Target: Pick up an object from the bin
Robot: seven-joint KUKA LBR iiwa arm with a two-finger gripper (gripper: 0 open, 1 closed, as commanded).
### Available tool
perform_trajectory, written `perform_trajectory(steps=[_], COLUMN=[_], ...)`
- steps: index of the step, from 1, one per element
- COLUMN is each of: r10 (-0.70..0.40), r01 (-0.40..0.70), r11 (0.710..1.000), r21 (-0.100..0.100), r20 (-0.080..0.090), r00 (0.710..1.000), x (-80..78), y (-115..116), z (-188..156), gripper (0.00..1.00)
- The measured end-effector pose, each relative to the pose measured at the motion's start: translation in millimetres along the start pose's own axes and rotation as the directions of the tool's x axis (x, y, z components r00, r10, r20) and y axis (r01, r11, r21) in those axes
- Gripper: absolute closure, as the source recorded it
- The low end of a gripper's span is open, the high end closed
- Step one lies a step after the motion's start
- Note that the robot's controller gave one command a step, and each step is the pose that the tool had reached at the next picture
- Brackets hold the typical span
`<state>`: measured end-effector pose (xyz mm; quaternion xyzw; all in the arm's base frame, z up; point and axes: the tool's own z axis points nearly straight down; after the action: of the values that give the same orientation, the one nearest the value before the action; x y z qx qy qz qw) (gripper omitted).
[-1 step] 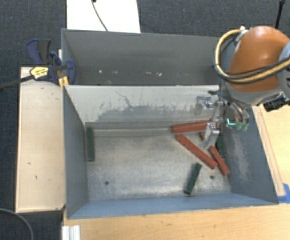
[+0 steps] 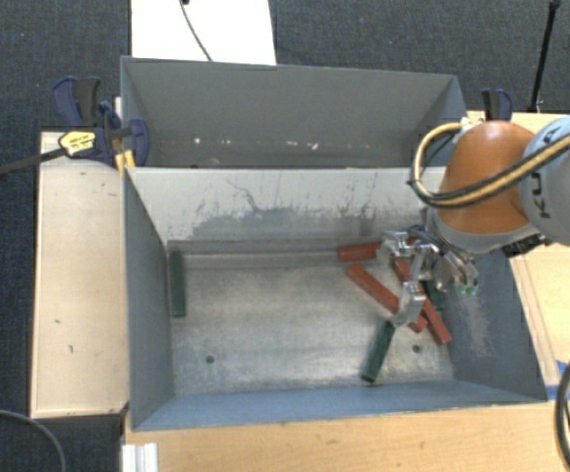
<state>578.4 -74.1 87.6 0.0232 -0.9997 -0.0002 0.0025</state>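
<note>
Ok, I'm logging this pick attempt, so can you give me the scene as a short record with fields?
container: grey metal bin
gripper: gripper, low over the bin's right part, among red bars
nearest things: long red bar, slanted; red bar by the right wall
other things: short red bar at the back wall; dark green bar near the front; green bar along the left wall
held: cannot tell

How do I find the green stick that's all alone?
Start at the left wall of the grey bin, the side away from the claw. The lone green stick lies along the foot of that wall. The other green stick lies tilted by the red sticks on the right; this one has no neighbours.
</note>
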Motion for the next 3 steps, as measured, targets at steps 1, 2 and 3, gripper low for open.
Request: perform_trajectory(steps=[1, 2, 3], r10=[-0.098, -0.083, -0.024], r01=[0.098, 0.083, 0.024], r11=[0.995, 0.997, 1.0], r21=[0.001, 0.002, 0.002], r20=[0.003, 0.009, 0.012], r00=[0.995, 0.997, 1.0], x=[88.1, 89.4, 86.4], y=[-42.7, -58.4, -66.8], z=[16.2, 17.0, 17.2], gripper=[0.0, 0.0, 0.0])
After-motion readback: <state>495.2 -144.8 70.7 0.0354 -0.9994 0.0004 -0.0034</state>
